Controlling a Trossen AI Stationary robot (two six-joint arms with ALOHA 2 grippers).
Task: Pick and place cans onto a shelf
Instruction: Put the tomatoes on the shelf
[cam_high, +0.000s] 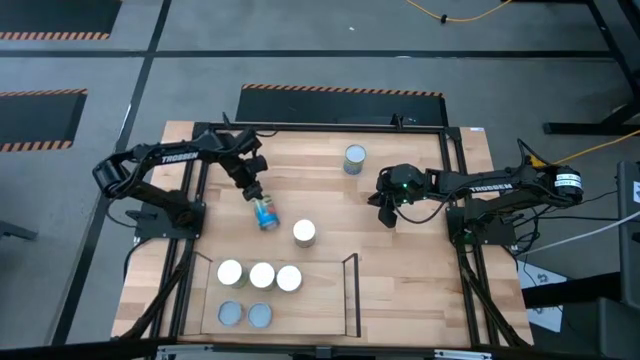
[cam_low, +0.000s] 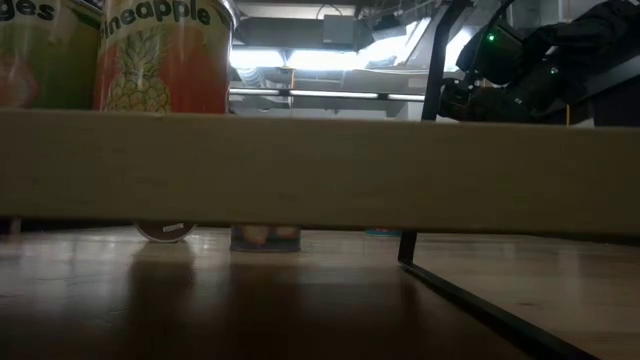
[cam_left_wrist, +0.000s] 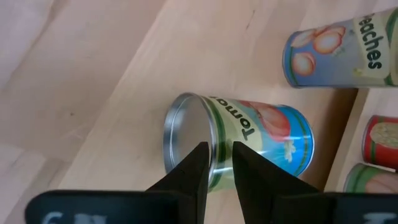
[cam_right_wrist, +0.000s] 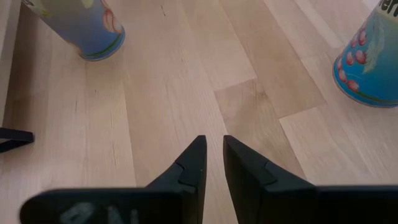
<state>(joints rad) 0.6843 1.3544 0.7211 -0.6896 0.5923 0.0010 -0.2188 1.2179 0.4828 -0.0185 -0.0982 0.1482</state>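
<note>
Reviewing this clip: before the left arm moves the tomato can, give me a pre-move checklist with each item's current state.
1. Left gripper on the tomato can: not ok; its fingers do not grip it yet.
2. Can upright in the grip: not ok; in the high view it lies on its side on the table.
3. Free room on the shelf: ok; five cans fill its left part, the right part is bare.
4. Path to the shelf: cannot tell; a white-topped can stands just beside the tomato can.
5. Right gripper out of the way: ok; it is holding nothing, over bare table right of centre.

Bright overhead view, dim backlit low view
</note>
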